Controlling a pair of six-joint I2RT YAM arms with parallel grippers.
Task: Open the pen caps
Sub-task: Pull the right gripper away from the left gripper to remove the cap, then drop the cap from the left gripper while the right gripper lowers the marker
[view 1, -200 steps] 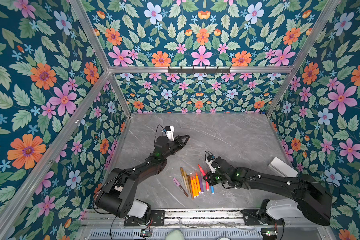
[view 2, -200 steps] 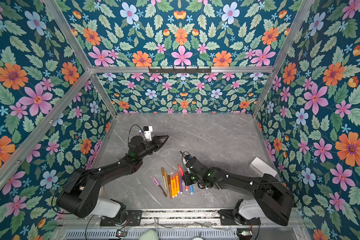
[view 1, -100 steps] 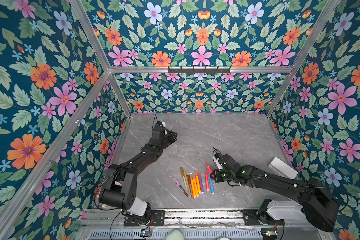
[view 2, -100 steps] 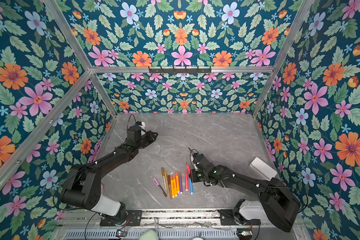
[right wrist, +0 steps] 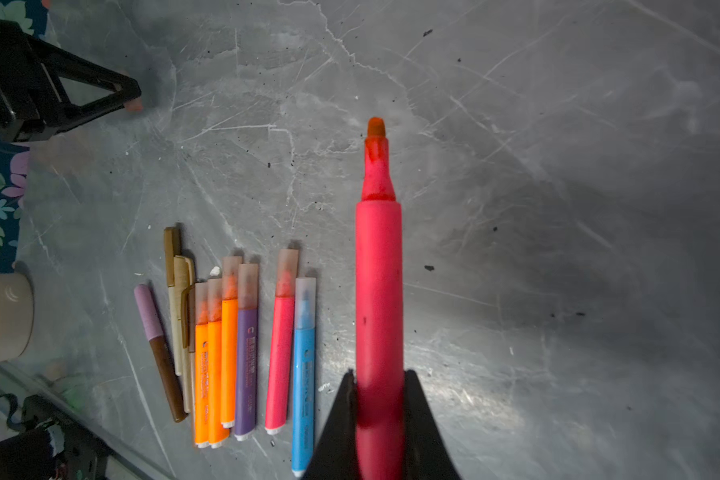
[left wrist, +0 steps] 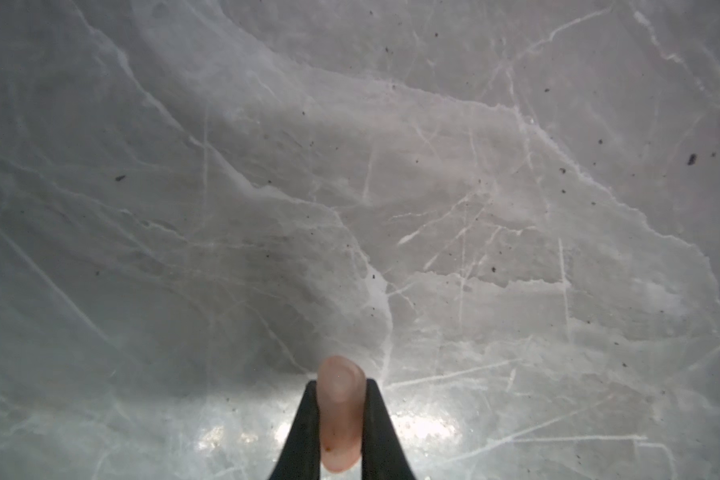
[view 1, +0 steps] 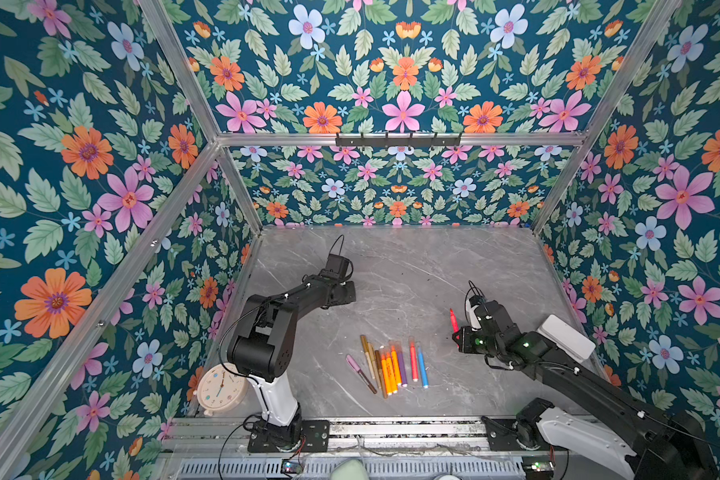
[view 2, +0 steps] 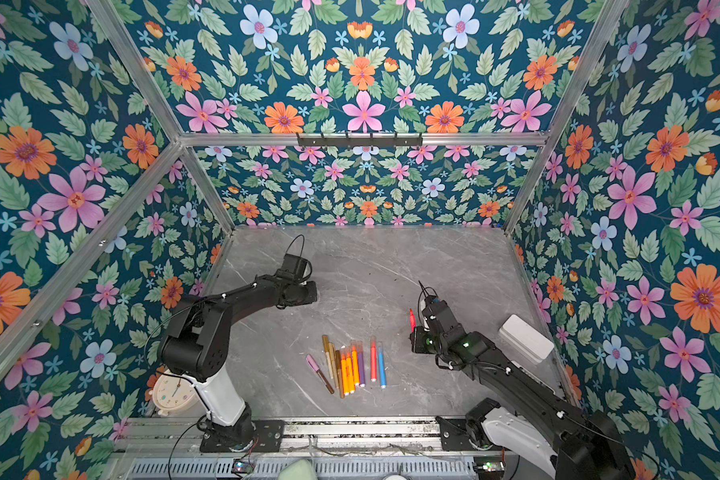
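My left fingers (left wrist: 306, 432) are pinching a short translucent pale-pink plastic pen cap (left wrist: 341, 411). Its rounded end pokes out past the tips, above a bare far-left stretch of the grey marble table (view 1: 433, 257). My right fingers (right wrist: 339, 436) are clamped around the lower end of a pink-red highlighter barrel (right wrist: 378, 291). It is uncapped, with its orange-red chisel tip exposed and aimed toward the far side. I hold it over the right part of the table, well apart from the cap. Between my two arms, toward the near edge, a row of pens (view 1: 391, 368) lies side by side. From the left there is a brown pen with a lilac cap (right wrist: 148, 309), gold and brown ones, three orange highlighters, then a purple, a pink-red and a blue one. Each has its cap on at the far end.
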